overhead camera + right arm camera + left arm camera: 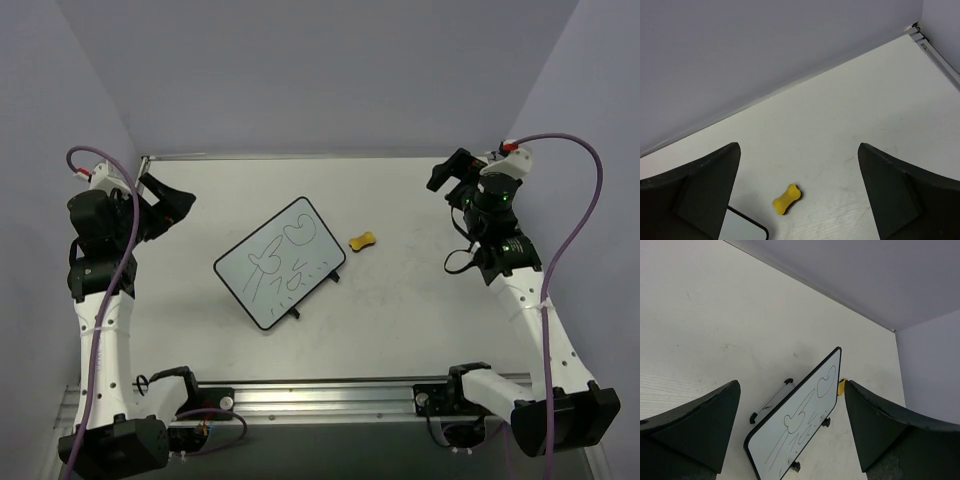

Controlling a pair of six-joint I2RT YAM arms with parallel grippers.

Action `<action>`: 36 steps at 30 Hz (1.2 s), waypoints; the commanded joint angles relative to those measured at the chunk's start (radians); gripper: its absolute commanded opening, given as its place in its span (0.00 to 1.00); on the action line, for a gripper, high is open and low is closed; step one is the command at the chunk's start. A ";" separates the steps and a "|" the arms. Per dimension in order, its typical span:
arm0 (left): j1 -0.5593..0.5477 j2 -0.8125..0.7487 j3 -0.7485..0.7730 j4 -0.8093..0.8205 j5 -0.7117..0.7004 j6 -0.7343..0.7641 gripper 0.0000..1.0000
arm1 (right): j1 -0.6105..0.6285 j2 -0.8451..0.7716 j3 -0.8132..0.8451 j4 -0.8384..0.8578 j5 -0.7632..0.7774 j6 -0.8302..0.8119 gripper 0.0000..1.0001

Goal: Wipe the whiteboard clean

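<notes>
two arms flank the whiteboard (280,262), which sits mid-table, scribbled, its long axis running diagonally from near-left to far-right. the left gripper (170,205) and right gripper (447,172) are both spread wide, holding nothing. the yellow bone-shaped eraser (363,240) lies just beside the whiteboard's far-right corner, not touching it, toward the right gripper, so that arm looks better placed to fetch it.

the whiteboard (279,263) lies mid-table, turned diagonally, black-framed, still covered in dark marker scribbles.
</notes>
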 commanded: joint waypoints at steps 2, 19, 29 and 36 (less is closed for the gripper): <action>0.007 -0.028 0.005 0.022 -0.022 0.022 0.94 | 0.003 -0.014 0.058 -0.011 0.033 -0.026 1.00; 0.004 -0.073 -0.055 -0.016 -0.051 0.077 0.94 | 0.122 0.318 0.147 -0.097 0.124 -0.100 1.00; -0.009 -0.072 -0.069 -0.006 -0.028 0.074 0.94 | 0.230 0.653 0.188 -0.022 0.200 0.078 0.85; -0.010 -0.086 -0.078 -0.010 -0.035 0.079 0.94 | 0.325 0.786 0.202 -0.009 0.283 0.294 0.78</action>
